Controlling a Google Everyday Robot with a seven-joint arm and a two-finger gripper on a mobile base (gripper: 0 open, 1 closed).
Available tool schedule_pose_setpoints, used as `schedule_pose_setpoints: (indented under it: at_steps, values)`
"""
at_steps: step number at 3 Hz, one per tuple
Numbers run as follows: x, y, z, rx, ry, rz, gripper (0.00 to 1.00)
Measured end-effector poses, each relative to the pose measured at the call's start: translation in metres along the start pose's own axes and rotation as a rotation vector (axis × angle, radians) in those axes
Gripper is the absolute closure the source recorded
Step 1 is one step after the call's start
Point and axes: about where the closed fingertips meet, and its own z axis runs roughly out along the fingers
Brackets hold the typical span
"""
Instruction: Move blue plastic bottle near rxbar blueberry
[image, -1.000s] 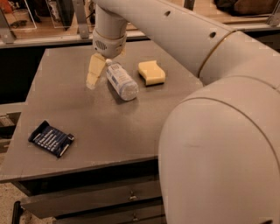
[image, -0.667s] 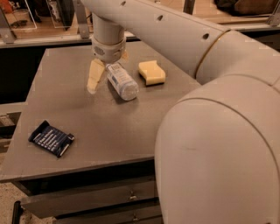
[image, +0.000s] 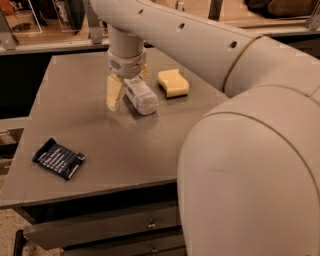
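Starting at the left of the view: the rxbar blueberry (image: 58, 158) lies flat near the front corner of the table (image: 75, 70), well apart from the pincer, down toward the camera and off to its left. That is the way the bottle will have to travel.

Now to the gripper (image: 128, 94). It is low over the tabletop with its fingers spread. One pale finger (image: 114, 93) stands just left of the blue plastic bottle (image: 142, 97), and the other is mostly hidden behind the bottle's far side. The bottle is lying down right between them. Its long axis slants from the cap end, tucked under the wrist, out to the ribbed bottom, which points toward the camera and to the right. The jaws look set across that axis, so a squeeze should catch the body. They haven't closed on it yet, as far as I can judge.

Just right of the pincer sits the yellow sponge (image: 173, 83), close by but clear of the bottle.

Compared with a second ago, the wrist has dropped and slid right, going from just above the bottle to straddling it. The bottle itself hasn't budged.
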Motion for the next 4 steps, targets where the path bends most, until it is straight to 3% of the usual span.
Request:
schedule_pose_setpoints:
  at_steps: [3,4]
  values:
    - [-0.008,0.016,-0.017,-0.108,-0.115,-0.104,0.89]
    - [-0.016,0.023,-0.028,-0.147,-0.174,-0.151,1.0]
